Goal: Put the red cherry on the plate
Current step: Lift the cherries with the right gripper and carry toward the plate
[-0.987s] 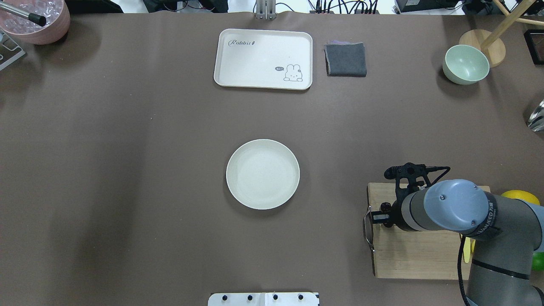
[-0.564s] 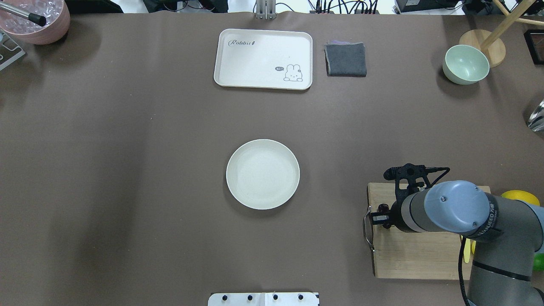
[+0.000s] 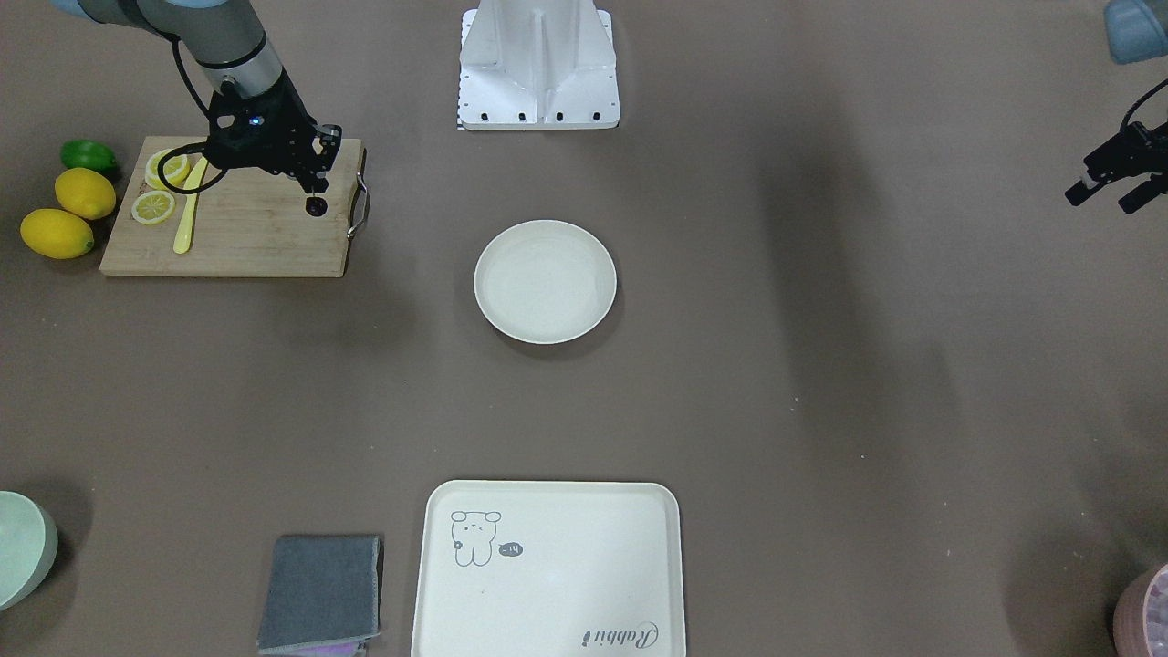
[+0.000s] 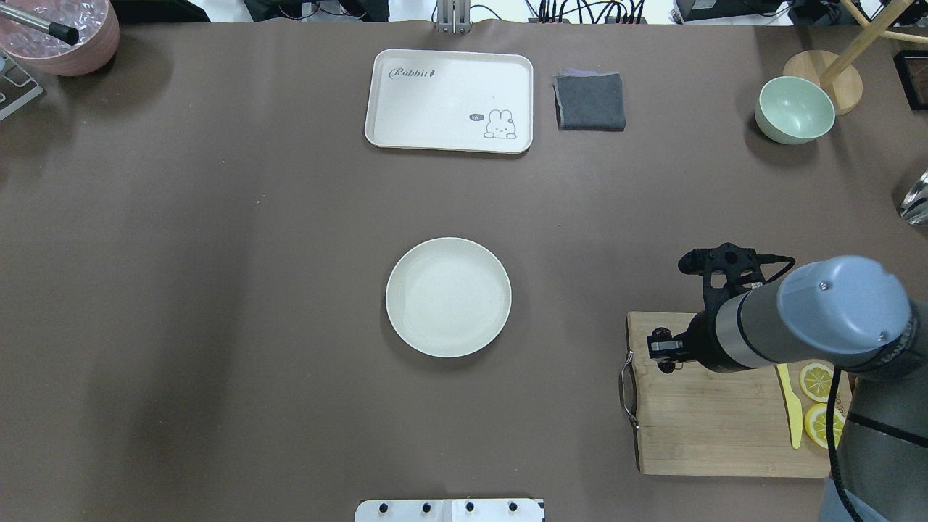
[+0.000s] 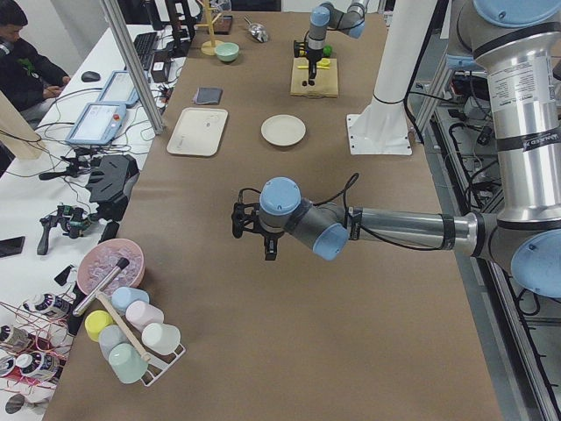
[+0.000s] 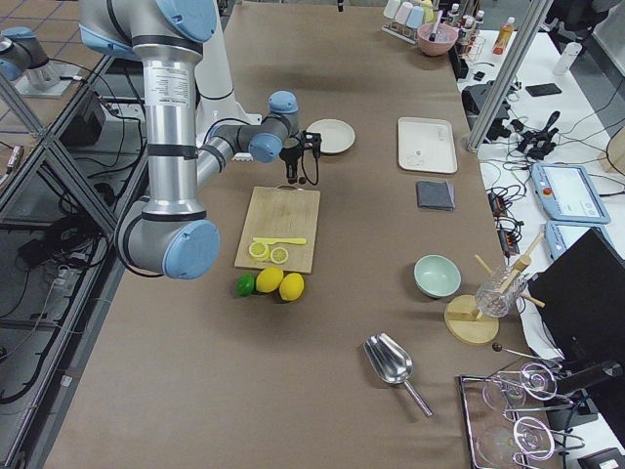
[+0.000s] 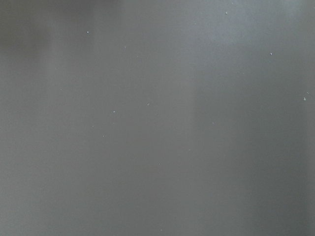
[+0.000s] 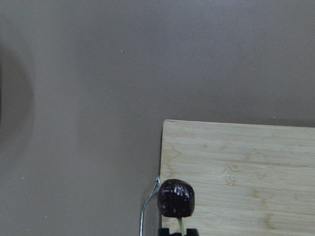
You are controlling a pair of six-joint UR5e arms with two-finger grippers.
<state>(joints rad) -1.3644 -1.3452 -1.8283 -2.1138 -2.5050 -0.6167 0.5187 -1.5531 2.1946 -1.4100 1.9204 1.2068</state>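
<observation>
- Since the earlier overhead pictures the right arm has risen and swung toward the far edge of the cutting board (image 4: 710,435). This uncovers two lemon slices (image 4: 818,378) and a yellow knife (image 4: 792,413) at the board's right end.
- The right gripper (image 3: 313,189) is pressed together on the stem of the red cherry (image 8: 175,197). In the wrist view one dark fruit hangs below the fingertips; I cannot make out a second one.
- The cherry hangs over the board's corner by the metal handle (image 4: 625,391), and I cannot tell how high it is above the wood.
- The plate (image 4: 448,297) has not shifted. It lies at the middle of the worktop (image 4: 217,290), well apart from the board and the cherry, and nothing is on it.
- The left gripper (image 3: 1109,194) hangs at the far side of the worktop with its fingers spread, holding nothing.
- Along the far edge I see the rabbit tray (image 4: 435,101), a folded grey cloth (image 4: 589,101) just beside it, and a pale green bowl (image 4: 794,110) further right.
- Two whole lemons (image 3: 57,232) and a lime (image 3: 88,155) lie just beyond the board's right end.
</observation>
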